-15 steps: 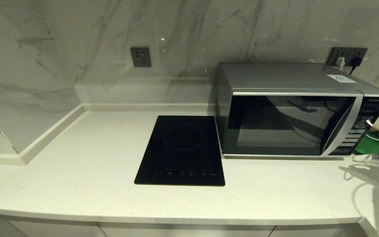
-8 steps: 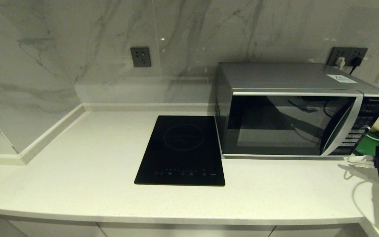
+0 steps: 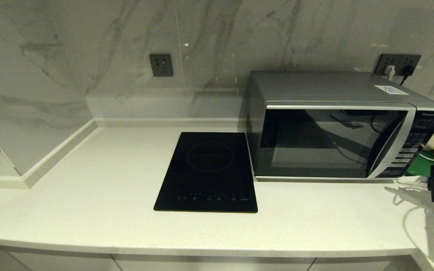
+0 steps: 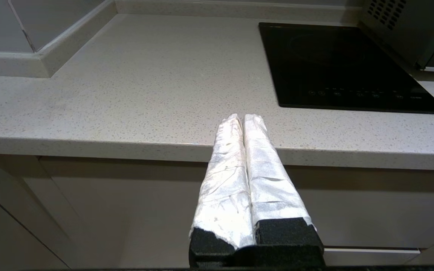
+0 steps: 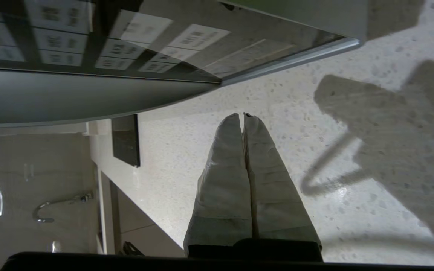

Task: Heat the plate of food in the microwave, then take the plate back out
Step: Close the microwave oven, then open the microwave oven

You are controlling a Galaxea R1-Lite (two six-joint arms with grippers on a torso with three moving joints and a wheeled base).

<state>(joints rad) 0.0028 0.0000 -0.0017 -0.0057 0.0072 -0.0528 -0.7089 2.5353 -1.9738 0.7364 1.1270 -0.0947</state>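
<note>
Seemingly idle, the microwave point(image 3: 337, 141) stands door closed at three o'clock on the counter point(image 3: 107, 210), no plate of food visible. Right gripper point(image 5: 244, 116), jaws pressed together, hovers beside its button panel point(image 3: 409, 150); left gripper point(image 4: 244, 117), likewise closed, waits at the counter's front edge. Next: opening the door.

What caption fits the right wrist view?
Shut right gripper above the counter, beside the microwave corner.

Pale speckled countertop point(image 3: 89, 210), black induction cooktop point(image 3: 207, 171) flat on it, microwave point(image 3: 337, 128) alongside, perhaps a green tray point(image 3: 420, 165) behind.
</note>
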